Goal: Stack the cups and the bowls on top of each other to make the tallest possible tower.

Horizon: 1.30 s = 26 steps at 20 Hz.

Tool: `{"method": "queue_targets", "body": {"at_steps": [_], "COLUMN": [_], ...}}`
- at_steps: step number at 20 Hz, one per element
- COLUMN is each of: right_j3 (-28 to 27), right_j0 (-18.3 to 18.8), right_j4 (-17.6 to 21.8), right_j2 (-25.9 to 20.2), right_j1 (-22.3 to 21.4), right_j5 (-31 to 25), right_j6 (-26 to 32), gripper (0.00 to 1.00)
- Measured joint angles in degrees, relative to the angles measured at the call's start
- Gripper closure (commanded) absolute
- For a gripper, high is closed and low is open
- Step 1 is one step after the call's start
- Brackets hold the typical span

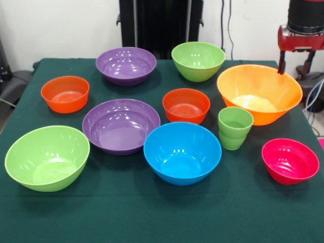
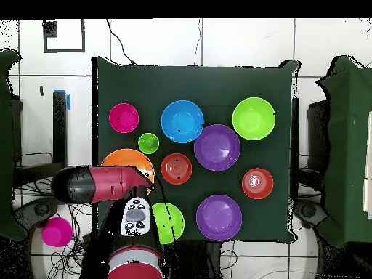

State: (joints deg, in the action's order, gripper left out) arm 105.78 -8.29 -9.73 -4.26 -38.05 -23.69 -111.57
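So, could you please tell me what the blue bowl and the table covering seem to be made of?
The blue bowl looks like glossy moulded plastic: bright highlights sit on its smooth inner wall. The table covering looks like dark green cloth, matte with no reflections; its exact fabric cannot be told.

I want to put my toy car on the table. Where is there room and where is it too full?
Bare cloth runs along the table edge in front of the big green bowl, blue bowl and pink bowl. The middle is crowded: the purple bowl, small orange bowl and green cups sit close together.
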Motion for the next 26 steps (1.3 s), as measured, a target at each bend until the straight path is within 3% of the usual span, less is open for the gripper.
{"method": "queue_targets", "body": {"at_steps": [12,26], "right_j3": [-1.76,-2.64], "right_j0": [-0.41,-3.07], "right_j4": [-0.01,-0.04], "right_j2": [0.00,-0.01], "right_j1": [2.10,8.74], "right_j5": [0.11,3.52], "right_j6": [0.00,0.00], "gripper": [0.00,0.00]}}
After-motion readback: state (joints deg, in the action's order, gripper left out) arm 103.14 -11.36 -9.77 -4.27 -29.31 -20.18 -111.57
